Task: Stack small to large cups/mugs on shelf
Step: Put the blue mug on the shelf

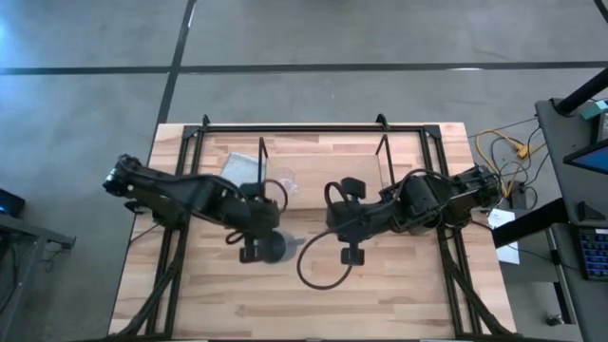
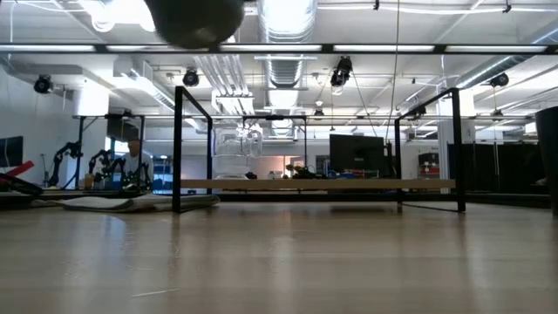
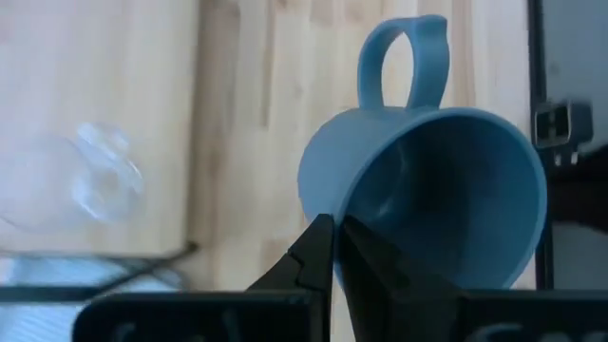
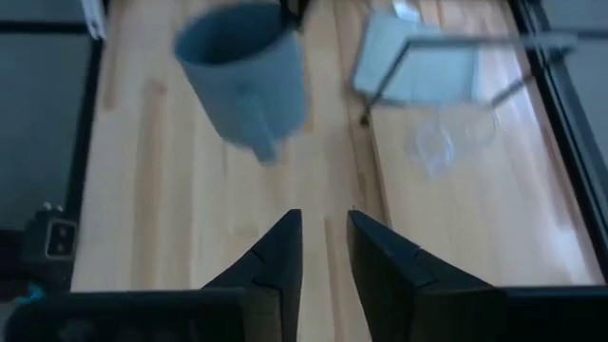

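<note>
My left gripper (image 1: 260, 244) is shut on the blue-grey mug (image 1: 274, 247), which is held above the table's middle; its underside shows at the top of the low view (image 2: 196, 22). The small clear cup (image 1: 285, 180) stands on the light-wood shelf (image 1: 328, 161) near its left wire frame, and also shows in the low view (image 2: 237, 144). My right gripper (image 4: 324, 249) is open and empty, right of the mug and pointing toward it. The dark brown-black cup is partly in view at the right edge of the low view. My left gripper pinches the mug's wall at the rim (image 3: 328, 211), on the side opposite the handle (image 3: 404, 57). One finger is inside the mug and one outside. The mug is lifted clear of the table and tipped, its opening turned toward the wrist.
A grey folded cloth (image 1: 237, 167) lies at the shelf's left end. A black cable loop (image 1: 318, 271) hangs below the right arm over the table's near middle. A black frame (image 1: 313, 126) runs along the table's far edge. A person sits in the room beyond (image 2: 132, 161).
</note>
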You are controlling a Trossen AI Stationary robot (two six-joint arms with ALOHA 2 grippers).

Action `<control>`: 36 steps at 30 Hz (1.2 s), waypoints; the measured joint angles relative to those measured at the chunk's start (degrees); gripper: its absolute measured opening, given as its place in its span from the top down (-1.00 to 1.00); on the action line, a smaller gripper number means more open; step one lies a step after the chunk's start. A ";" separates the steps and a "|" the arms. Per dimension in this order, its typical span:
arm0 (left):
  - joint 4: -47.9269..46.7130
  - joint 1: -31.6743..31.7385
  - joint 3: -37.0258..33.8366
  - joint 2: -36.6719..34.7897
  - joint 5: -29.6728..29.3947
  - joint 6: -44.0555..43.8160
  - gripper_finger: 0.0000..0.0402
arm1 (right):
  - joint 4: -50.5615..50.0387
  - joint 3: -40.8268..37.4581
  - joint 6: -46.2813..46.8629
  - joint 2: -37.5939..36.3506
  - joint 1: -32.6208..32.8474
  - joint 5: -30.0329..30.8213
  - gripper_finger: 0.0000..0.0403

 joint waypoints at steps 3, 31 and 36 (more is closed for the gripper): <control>-0.04 0.94 3.75 0.00 -1.30 2.72 1.00 | 4.62 -0.02 -3.00 0.00 0.00 0.00 0.57; -0.77 5.26 7.37 0.00 -2.58 9.51 1.00 | 7.38 -0.13 -9.42 3.85 -3.91 -1.59 0.54; -1.55 5.63 7.37 0.00 -2.61 9.52 1.00 | 7.27 -0.13 -9.18 3.85 -3.91 -1.57 0.54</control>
